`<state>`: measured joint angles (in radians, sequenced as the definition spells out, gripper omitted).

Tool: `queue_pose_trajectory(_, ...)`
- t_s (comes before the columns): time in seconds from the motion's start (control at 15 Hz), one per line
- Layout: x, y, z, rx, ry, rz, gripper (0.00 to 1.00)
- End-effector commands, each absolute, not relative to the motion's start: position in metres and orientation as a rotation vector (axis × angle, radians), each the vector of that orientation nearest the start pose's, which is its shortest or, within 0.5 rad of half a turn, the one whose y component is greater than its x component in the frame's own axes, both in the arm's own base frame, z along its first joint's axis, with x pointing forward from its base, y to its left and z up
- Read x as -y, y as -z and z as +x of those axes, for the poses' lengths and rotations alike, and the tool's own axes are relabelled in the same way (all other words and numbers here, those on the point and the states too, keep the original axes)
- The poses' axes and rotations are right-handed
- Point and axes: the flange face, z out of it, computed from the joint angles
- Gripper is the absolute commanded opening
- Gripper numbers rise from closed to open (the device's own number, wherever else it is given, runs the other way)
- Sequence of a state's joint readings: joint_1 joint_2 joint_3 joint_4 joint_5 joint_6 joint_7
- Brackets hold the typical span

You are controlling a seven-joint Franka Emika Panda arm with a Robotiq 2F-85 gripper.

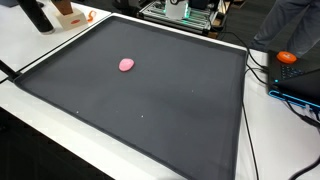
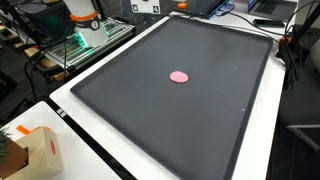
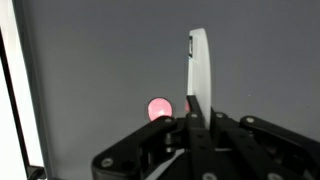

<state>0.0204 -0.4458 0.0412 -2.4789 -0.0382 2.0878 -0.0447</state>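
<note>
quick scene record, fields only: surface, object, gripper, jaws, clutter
surface: dark mat on a white table
object: one small pink lump, lying alone near the middle of the mat
gripper: gripper shows in the wrist view only, over the mat, with the pink lump just beside it in the picture
jaws: closed on the tool
contact: jaws on a long whitish blade-like tool
clutter: orange object and cardboard box, both off the mat

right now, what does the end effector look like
In the wrist view the end effector has a black, angular body with linkage bars. One whitish blade-like tool stands out from it, long, narrow and round-tipped, with a small dark mark near its tip. No cables or lettering show.
</note>
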Motion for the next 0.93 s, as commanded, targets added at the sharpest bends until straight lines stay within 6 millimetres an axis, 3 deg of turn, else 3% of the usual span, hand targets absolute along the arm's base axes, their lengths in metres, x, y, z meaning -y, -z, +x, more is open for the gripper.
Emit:
queue_pose_trajectory(0.0, -0.024, -0.455, 0.412, 0.192, 0.086, -3.186, 0.04)
queue_pose_trajectory(0.33, -0.024, -0.455, 0.412, 0.192, 0.086, -3.186, 0.01)
queue_pose_trajectory(0.67, -0.058, -0.462, 0.470, 0.165, 0.093, -3.238, 0.01)
queue_pose_trajectory(0.87, -0.080, -0.454, 0.514, 0.148, 0.085, -3.308, 0.01)
